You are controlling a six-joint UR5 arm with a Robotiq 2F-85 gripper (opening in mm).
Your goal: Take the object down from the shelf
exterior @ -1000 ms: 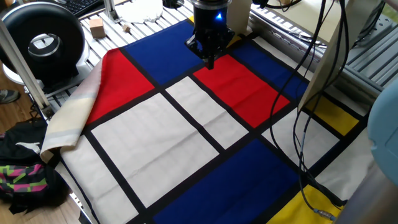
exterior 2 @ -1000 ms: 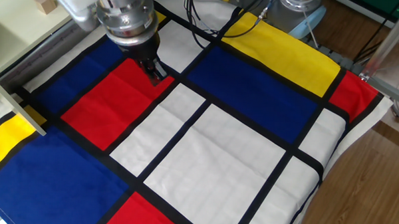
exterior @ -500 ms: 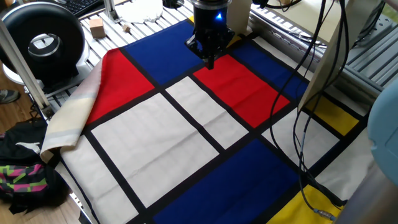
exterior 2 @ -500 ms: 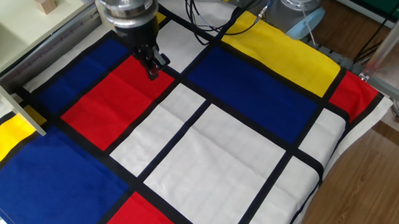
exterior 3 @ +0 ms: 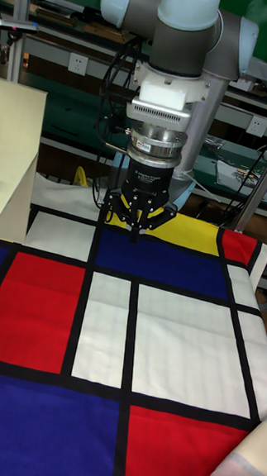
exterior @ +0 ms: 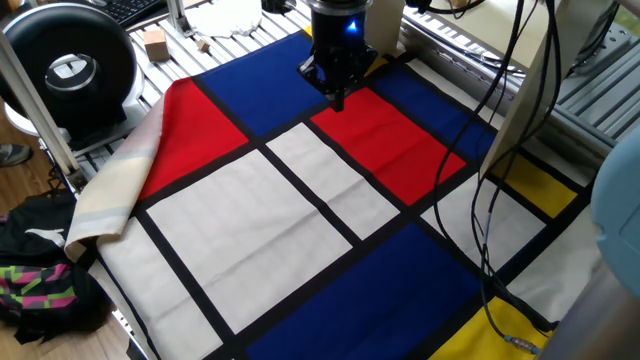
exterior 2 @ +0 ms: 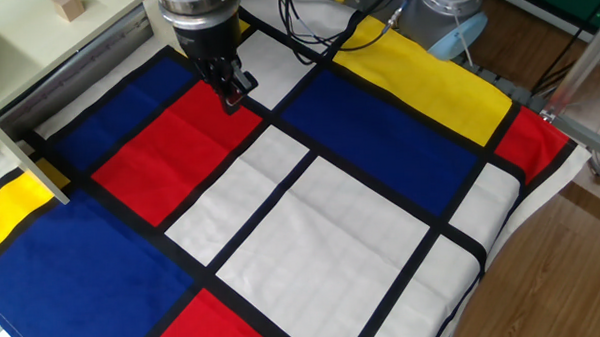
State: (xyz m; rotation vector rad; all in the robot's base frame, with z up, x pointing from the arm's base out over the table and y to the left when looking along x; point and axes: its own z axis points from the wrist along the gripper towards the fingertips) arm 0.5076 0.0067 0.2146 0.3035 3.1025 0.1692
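Observation:
A small tan wooden cube, the object (exterior 2: 69, 6), sits on top of the pale cream shelf (exterior 2: 30, 43) at the far left corner, partly cut off by the frame edge. My gripper (exterior 2: 234, 99) hangs to the right of it, well apart, just above the red panel of the cloth. Its fingers are pressed together with nothing between them. From the other side the gripper (exterior: 337, 100) points straight down, with the shelf's upright panel (exterior: 530, 90) to its right. In the tall view the gripper (exterior 3: 134, 236) tapers to a point and the shelf (exterior 3: 10, 156) stands at the left.
A red, blue, white and yellow checked cloth (exterior 2: 312, 218) covers the table. A bigger tan block (exterior: 154, 42) lies on the ribbed frame at the back, beside a black round device (exterior: 70, 65). Cables (exterior: 500, 120) hang beside the shelf panel.
The gripper has drifted slightly up and to the right in the other fixed view, staying shut. The cube on the shelf has not moved.

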